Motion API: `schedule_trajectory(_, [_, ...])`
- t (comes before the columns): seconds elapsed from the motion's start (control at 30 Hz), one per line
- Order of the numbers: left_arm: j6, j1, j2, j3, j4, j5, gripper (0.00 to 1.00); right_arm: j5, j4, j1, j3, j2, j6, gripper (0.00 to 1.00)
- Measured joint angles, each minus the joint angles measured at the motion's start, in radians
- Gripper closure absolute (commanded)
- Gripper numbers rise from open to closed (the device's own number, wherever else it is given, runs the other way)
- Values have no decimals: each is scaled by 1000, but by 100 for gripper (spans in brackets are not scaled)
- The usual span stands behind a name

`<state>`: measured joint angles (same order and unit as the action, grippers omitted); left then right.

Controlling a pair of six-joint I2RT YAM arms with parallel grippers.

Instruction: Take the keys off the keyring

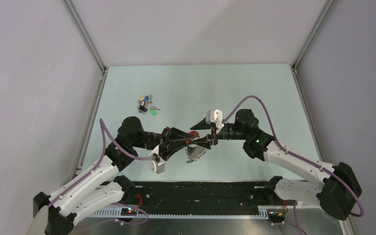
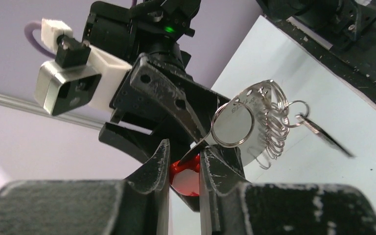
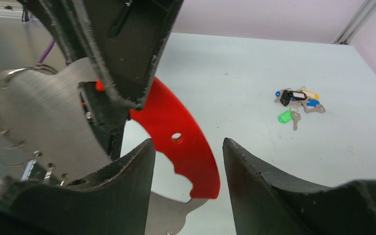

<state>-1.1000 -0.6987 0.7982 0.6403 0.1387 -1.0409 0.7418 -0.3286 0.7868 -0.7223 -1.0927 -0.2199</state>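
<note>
One red keyring (image 3: 164, 115) pinched by left gripper (image 2: 183, 156); right gripper (image 3: 188, 144) parted around it; one heap of keys (image 1: 147, 104), count unclear.

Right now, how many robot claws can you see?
2. The left claw is shut on the red keyring over the table's middle. The right claw faces it, open around the keyring's red part. None look hidden.

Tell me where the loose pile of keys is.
In the top view, the loose keys lie on the table at far left, well apart from the red keyring at centre.
</note>
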Motion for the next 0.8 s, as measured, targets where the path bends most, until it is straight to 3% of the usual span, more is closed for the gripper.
schedule_trajectory(0.3, [-3, 1, -2, 0, -18, -45, 100, -69, -35, 50, -6, -43, -22, 39])
schedule_trajectory(0.37, [-8, 2, -2, 0, -18, -46, 100, -80, -38, 54, -6, -43, -26, 46])
schedule_trajectory(0.53, [-1, 9, -5, 0, -16, -37, 98, -78, -33, 63, -6, -42, -75, 95])
schedule_trajectory(0.63, [11, 18, -18, 0, -16, -35, 90, -72, -13, 68, -5, -30, -129, 100])
schedule_trajectory(0.8, [1, 17, -20, 0, 9, -32, 63, -128, 18, 74, -5, 10, -152, 100])
